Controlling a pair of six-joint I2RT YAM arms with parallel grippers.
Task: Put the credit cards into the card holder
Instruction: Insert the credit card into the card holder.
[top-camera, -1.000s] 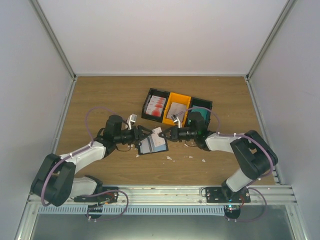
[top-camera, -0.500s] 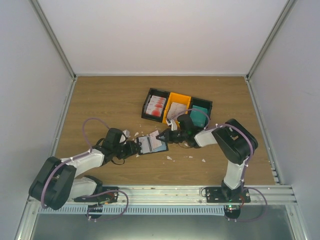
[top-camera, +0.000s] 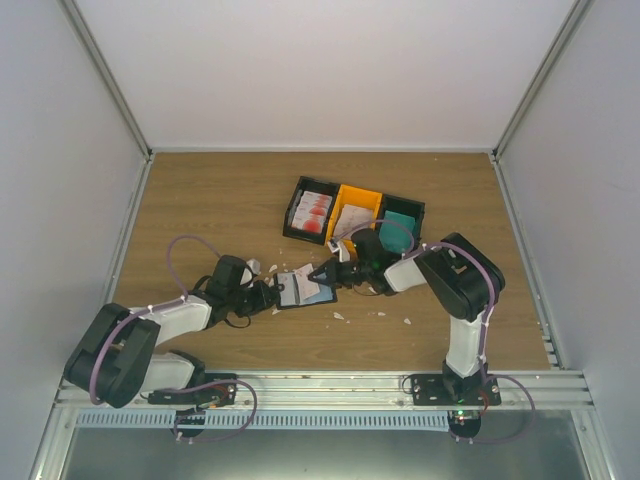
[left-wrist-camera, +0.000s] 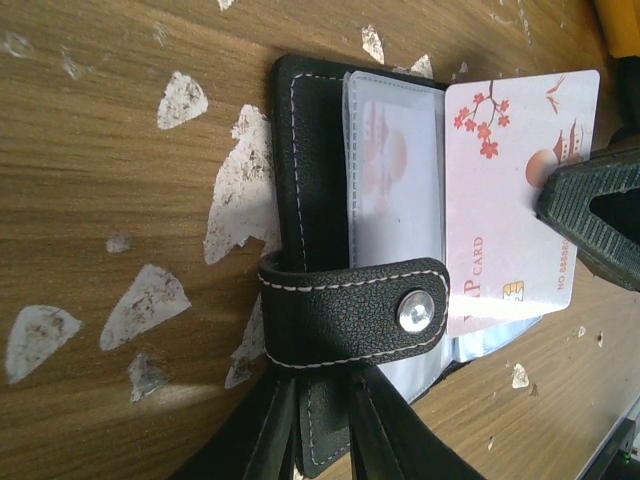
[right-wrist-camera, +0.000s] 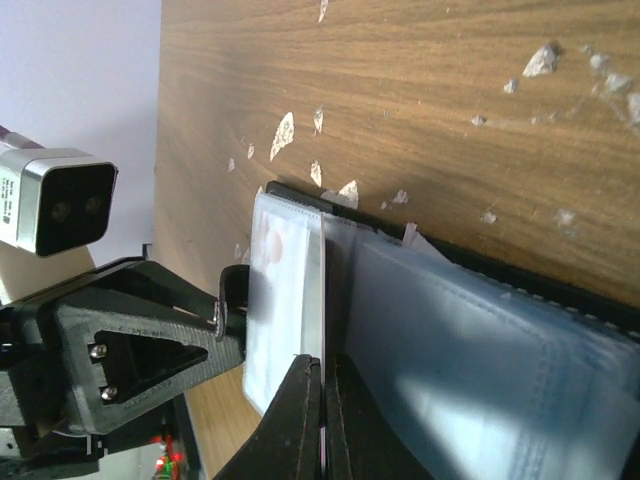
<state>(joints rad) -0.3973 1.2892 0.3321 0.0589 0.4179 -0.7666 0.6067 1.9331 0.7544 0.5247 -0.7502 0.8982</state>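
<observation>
– Card holder (top-camera: 297, 290), where?
– Lying open on the table (top-camera: 200, 200), mid-table, just near of the three trays, between both grippers. Black outside, clear sleeves inside
– Left gripper (top-camera: 272, 297)?
– Low, coming in from the left, jaws part open around the holder's left end. In the left wrist view its fingers (left-wrist-camera: 255, 445) sit either side of a black flap, just below the snap strap (left-wrist-camera: 350, 318)
– Right gripper (top-camera: 322, 273)?
– In from the right, jaws closed on a credit card (left-wrist-camera: 500, 190), white with red blossom print and VIP CARD text. The card is held tilted over the holder on the right gripper's side, touching the sleeves
– In a slot?
– Cannot tell. Its leading edge seems to meet a sleeve opening. The right wrist view has it edge-on between the fingers (right-wrist-camera: 295, 430), too thin to judge
– Anything inside?
– One card behind the clear sleeve (left-wrist-camera: 390, 180), reddish print, blurred
– Trays?
– Side by side, far of the holder. The left black tray (top-camera: 291, 212) has red-and-white cards (top-camera: 313, 212), the orange tray (top-camera: 360, 195) whitish cards (top-camera: 352, 220), the right black tray (top-camera: 405, 205) teal cards (top-camera: 400, 230)
– Rest?
– White scraps (left-wrist-camera: 180, 98) on the wood around the holder
</observation>
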